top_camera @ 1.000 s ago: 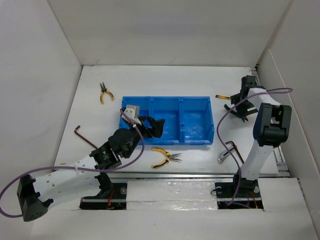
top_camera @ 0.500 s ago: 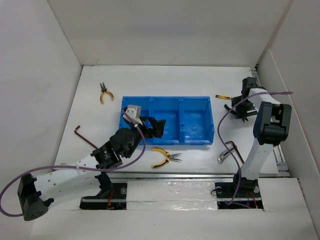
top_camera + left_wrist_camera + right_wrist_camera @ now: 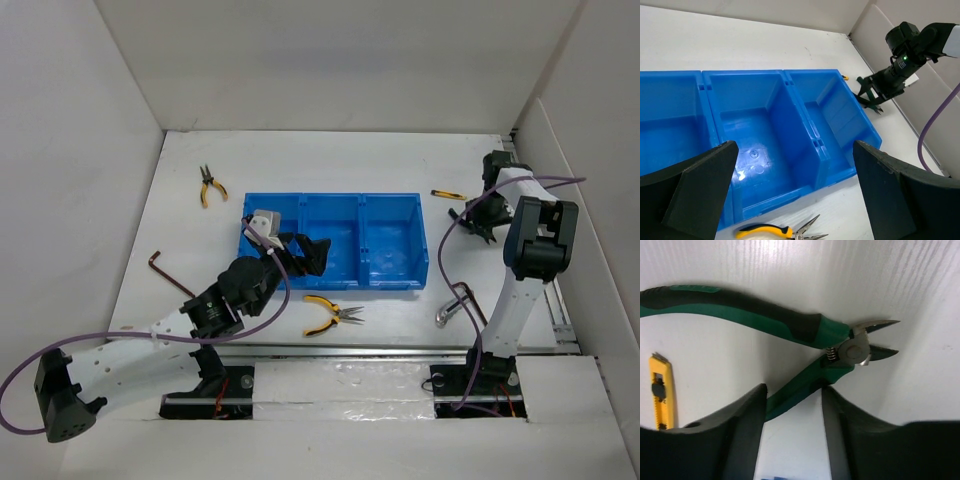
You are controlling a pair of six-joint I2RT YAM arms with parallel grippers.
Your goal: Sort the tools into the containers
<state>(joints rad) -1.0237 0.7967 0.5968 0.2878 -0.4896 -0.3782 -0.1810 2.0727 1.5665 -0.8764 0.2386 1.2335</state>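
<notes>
The white table [image 3: 300, 170] carries the blue tray [image 3: 335, 240] of three oblong compartments.

The left arm [image 3: 150, 335] lies low and stretched out, slanting up to the tray's near left corner. Its left gripper [image 3: 308, 252] hangs over the tray's near wall with the jaws spread wide and holding nothing. The right arm [image 3: 520, 270] stands tall to the right of the tray, folded over at the top. Its right gripper [image 3: 476, 214] points down at the table beyond the tray's far right corner.

The green pliers [image 3: 790, 325] lie there flat. Only the right wrist view shows that the fingers [image 3: 740, 435] stand narrow on either side of one handle; I cannot tell whether they press on it. The overhead view gives just a dark shape there.

One pair of yellow pliers [image 3: 332, 312] lies just in front of the tray, and the left wrist view catches it too. A second pair [image 3: 206, 186] lies off the far left corner. A hex key [image 3: 165, 268] lies left of the tray and another [image 3: 466, 294] near its right front corner, beside a silver piece [image 3: 445, 315]. The yellow utility knife lies right of the tray's far corner.
</notes>
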